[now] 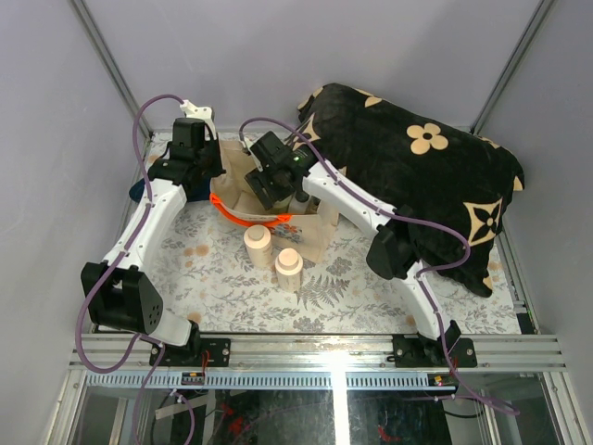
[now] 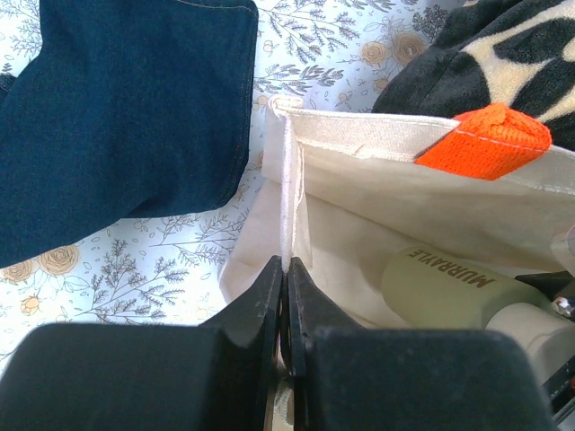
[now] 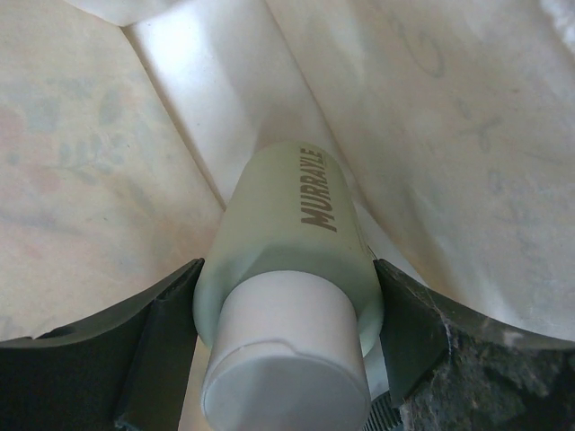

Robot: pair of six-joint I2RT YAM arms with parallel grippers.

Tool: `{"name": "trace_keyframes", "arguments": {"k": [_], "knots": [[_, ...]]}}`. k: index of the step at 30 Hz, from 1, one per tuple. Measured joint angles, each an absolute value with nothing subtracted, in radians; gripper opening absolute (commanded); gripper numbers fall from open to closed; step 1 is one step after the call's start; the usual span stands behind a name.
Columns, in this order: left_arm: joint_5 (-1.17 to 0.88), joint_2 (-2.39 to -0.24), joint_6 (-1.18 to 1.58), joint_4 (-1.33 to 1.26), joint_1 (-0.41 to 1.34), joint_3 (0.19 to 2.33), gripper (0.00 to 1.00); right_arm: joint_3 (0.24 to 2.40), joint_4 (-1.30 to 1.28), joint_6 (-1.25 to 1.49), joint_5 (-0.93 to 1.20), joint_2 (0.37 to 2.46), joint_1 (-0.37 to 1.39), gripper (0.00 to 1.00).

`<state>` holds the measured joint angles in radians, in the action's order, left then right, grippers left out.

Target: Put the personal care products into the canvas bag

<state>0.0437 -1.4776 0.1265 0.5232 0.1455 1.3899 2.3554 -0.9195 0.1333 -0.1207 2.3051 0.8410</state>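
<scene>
The canvas bag (image 1: 243, 176) stands open at the table's back centre, with an orange handle (image 1: 243, 215) hanging over its front. My left gripper (image 1: 217, 165) is shut on the bag's left rim seam (image 2: 287, 180), and its jaws (image 2: 286, 269) pinch the cloth. My right gripper (image 1: 266, 188) reaches down into the bag. Its fingers (image 3: 166, 323) press both sides of the pale greenish-cream cylinder (image 3: 296, 233), white cap towards the camera. This bottle also shows in the left wrist view (image 2: 445, 287), lying inside the bag. Two cream bottles with tan caps (image 1: 258, 243) (image 1: 288, 267) stand on the cloth in front of the bag.
A large black flower-patterned cushion (image 1: 417, 176) fills the back right, right behind the bag. A folded dark blue denim piece (image 2: 117, 117) lies left of the bag. A floral tablecloth (image 1: 222, 278) covers the table. A dark-capped bottle (image 1: 302, 197) stands at the bag's right side.
</scene>
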Motion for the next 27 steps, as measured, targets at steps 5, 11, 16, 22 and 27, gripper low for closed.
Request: {"name": "trace_keyframes", "arguments": {"k": [5,11,16,22,27], "knots": [[0.044,-1.478,0.126,0.524,0.146,1.390,0.00,2.324,-0.918,0.123,-0.131,2.303,0.842,0.56],[0.043,-1.478,0.126,0.524,0.146,1.390,0.00,2.308,-0.929,0.113,-0.130,2.303,0.842,0.93],[0.043,-1.478,0.126,0.524,0.146,1.390,0.00,2.338,-0.954,0.112,-0.131,2.292,0.842,1.00],[0.043,-1.481,0.126,0.523,0.146,1.390,0.00,2.354,-0.977,0.123,-0.143,2.206,0.842,1.00],[0.044,-1.495,0.126,0.517,0.146,1.391,0.00,2.308,-0.977,0.144,-0.157,2.045,0.842,1.00]]}}
